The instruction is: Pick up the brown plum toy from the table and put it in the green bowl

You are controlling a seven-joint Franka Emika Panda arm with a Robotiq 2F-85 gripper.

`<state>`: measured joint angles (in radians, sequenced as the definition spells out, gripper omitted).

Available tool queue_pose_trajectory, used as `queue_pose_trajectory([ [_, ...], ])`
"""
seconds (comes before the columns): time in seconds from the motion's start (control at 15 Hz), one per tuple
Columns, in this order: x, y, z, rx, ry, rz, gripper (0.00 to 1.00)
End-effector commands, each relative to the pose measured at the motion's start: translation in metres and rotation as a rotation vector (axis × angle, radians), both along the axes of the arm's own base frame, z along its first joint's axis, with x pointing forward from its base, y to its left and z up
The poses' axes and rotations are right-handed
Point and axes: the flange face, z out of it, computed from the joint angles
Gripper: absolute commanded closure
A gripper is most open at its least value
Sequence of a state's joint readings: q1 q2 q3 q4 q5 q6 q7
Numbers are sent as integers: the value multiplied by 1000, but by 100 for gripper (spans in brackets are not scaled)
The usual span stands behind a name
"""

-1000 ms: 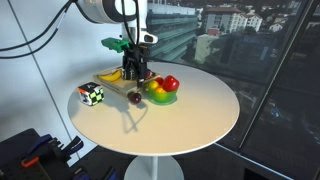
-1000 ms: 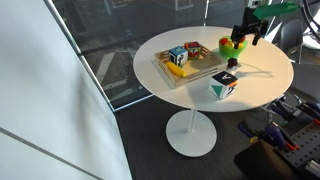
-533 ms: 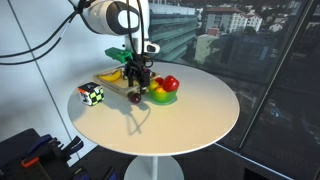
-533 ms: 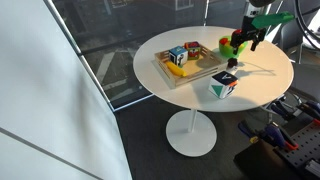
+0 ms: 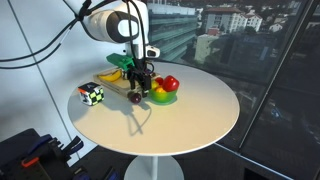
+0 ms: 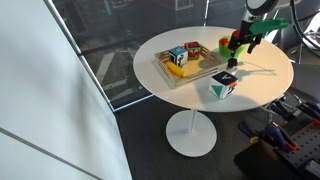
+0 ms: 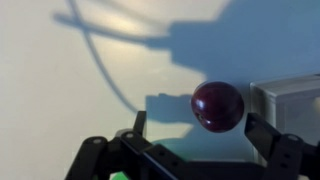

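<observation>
One target: the brown plum toy (image 7: 217, 105) — lies on the table (image 5: 195, 120), outside the green bowl (image 5: 167, 99) yet just beside its rim.
Hand state: the gripper (image 7: 198, 128) spread wide, clasping nothing; hangs close over the plum in both exterior views.
Key relation: in the wrist view, plum framed between the two fingers (image 7: 262, 132) but off-centre, nearer the finger at the picture's right, with a clear gap to the other.
Long axis: none to speak of; roundish all over, so probably no favoured closing direction.
Way to the bowl: bowl immediately beside plum and gripper; only a short carry over the near rim, by the look of it.
Bowl contents: a bright red fruit toy (image 5: 170, 83) and something yellow beside it; free room inside hard to judge from here.
Bystanders: yellow banana (image 5: 112, 75) and a patterned cube (image 5: 92, 94) near the plum on the side away from the bowl; wooden tray (image 6: 200, 68) right beside the plum.
Next move, as judged: a slight sideways correction to centre the plum, a short drop, then closing.
Risk, as judged: smooth round toy — apt to roll or squirt free if pinched off-centre.
Unclear: whether the fingertips touch the tabletop.
</observation>
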<state>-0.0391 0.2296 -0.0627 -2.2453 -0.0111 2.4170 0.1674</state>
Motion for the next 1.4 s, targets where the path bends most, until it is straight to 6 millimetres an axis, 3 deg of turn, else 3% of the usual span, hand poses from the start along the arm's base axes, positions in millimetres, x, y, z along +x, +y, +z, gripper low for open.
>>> queue_pose_trajectory([
  [0.0, -1, 2, 2, 5, -23, 34, 0],
  [1.13, 4, 10, -32, 47, -22, 122, 0],
  [1.2, 4, 11, -34, 51, -19, 123, 4],
  [1.27, 4, 11, -35, 52, -17, 122, 27],
  [1.33, 4, 12, -36, 55, -12, 121, 29],
])
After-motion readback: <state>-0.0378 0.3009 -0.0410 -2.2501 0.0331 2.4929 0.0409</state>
